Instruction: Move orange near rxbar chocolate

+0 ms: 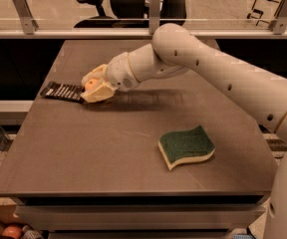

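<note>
Orange: the small, round, matte orange (90,84) sits low over the table's left side, between the gripper's fingers and just right of the bar's near end.
Orange axis: a ball, so it has no long axis or heading to speak of.
Gripper: the cream two-finger gripper (86,88) is opening around the fruit, one finger above and one below, tips aimed left at the bar.
Rxbar chocolate: the flat, dark, white-lettered wrapped rxbar chocolate (62,91) lies flat with its long axis running left to right, slightly slanted.
Why opening: the orange looks to be at its goal and ready for release.
Sponge: the wavy green-and-yellow sponge (186,147) is well apart, to the right.
Table: the brown flat-topped table (108,153) bears everything.
</note>
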`<state>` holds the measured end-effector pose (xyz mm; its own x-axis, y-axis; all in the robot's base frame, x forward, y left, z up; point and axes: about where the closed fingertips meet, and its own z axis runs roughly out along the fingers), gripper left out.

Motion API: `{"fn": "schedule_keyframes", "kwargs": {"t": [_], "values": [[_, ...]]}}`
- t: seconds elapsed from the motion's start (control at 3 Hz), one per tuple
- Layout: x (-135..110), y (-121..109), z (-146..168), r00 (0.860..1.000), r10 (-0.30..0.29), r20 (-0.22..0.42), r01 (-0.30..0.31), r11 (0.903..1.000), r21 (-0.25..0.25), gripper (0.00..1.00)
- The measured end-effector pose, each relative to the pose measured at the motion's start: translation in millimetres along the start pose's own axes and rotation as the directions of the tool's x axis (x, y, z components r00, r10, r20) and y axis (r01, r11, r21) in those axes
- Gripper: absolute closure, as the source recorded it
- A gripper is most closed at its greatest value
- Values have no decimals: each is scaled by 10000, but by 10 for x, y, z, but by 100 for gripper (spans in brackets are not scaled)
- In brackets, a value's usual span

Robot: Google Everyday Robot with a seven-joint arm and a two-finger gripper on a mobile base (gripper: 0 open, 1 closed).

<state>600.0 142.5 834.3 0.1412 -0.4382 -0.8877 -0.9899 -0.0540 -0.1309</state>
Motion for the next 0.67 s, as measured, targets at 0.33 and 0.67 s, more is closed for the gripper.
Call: {"fn": "schedule_keyframes", "kwargs": {"t": [0.33,0.67], "values": [[-7,9,21,10000,-7,19,7,10000,-40,59],[-13,19,43,10000,-15,26,15,10000,-83,36]]}}
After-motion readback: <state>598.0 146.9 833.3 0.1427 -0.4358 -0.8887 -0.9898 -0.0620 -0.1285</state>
